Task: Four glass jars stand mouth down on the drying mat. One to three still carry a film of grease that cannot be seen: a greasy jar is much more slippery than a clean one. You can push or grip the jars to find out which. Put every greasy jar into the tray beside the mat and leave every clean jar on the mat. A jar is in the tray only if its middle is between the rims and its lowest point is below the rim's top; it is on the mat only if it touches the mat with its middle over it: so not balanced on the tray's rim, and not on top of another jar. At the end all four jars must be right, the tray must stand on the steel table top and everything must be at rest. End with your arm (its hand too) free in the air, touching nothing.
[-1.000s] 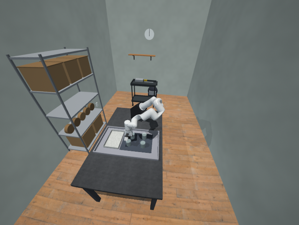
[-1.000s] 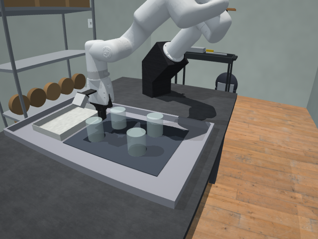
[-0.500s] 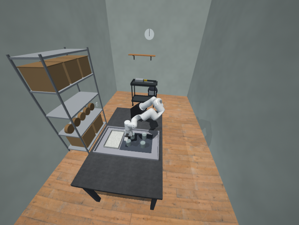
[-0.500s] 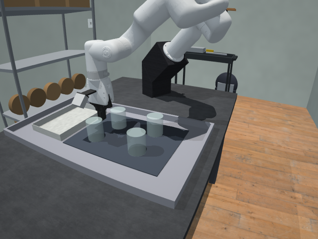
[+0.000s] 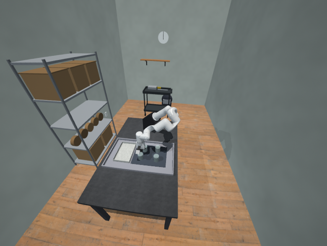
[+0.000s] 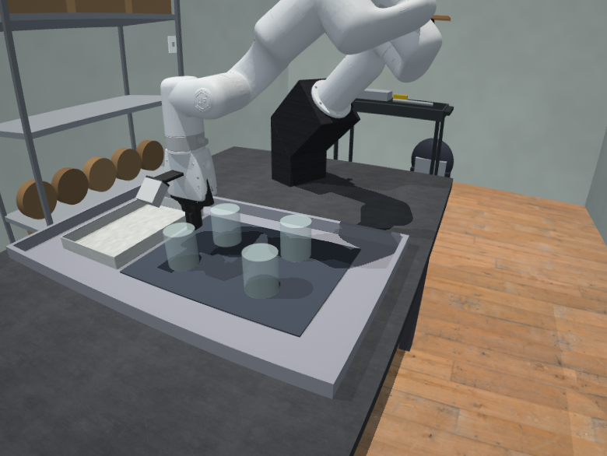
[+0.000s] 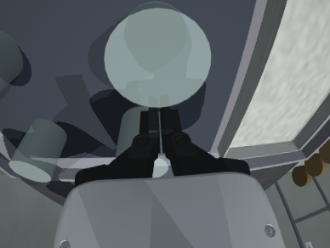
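Four pale translucent jars stand upright on the dark mat [image 5: 161, 164] [image 6: 294, 313]: the front-left jar [image 5: 140, 155] [image 6: 181, 250] [image 7: 157, 57], the back-left jar [image 6: 226, 226] [image 7: 131, 129], the back-right jar [image 5: 157, 149] [image 6: 296, 240] [image 7: 42, 146] and the front-right jar [image 5: 156, 158] [image 6: 260, 274] [image 7: 8, 59]. The tray [image 6: 90, 251] [image 7: 258, 81] lies left of the mat and holds no jar. My gripper [image 6: 194, 222] [image 7: 158, 108] is shut and empty, low just behind the front-left jar. Whether its tips touch that jar I cannot tell.
A raised lip [image 5: 140, 171] [image 6: 196, 338] surrounds tray and mat on the dark table [image 5: 132, 190] [image 6: 147, 392]. The back-left jar stands close beside my fingers. A tall shelf rack [image 5: 79, 105] with boxes stands to the left.
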Robot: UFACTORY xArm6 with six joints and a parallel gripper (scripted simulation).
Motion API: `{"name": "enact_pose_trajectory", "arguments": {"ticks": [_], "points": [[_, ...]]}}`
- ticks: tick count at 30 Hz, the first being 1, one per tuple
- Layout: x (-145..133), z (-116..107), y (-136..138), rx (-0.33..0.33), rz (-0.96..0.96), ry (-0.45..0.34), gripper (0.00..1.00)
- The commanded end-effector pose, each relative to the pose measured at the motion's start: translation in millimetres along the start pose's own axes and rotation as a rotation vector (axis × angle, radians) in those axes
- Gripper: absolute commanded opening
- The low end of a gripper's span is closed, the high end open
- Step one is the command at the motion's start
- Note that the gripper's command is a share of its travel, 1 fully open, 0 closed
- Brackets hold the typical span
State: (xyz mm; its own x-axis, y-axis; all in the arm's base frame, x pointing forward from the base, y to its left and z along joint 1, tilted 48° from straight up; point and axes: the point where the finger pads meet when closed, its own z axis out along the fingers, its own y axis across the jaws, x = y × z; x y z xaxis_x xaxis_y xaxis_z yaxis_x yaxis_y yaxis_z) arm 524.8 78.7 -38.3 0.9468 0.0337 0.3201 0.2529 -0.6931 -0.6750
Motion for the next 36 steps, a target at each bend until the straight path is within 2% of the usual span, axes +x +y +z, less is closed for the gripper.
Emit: {"name": "enact_pose_trajectory", "arguments": {"ticks": [1, 36], "points": [[2.3, -1.7, 0.2, -0.001, -0.001, 0.003, 0.0], [6.4, -5.0, 0.2, -0.001, -0.001, 0.003, 0.0]]}}
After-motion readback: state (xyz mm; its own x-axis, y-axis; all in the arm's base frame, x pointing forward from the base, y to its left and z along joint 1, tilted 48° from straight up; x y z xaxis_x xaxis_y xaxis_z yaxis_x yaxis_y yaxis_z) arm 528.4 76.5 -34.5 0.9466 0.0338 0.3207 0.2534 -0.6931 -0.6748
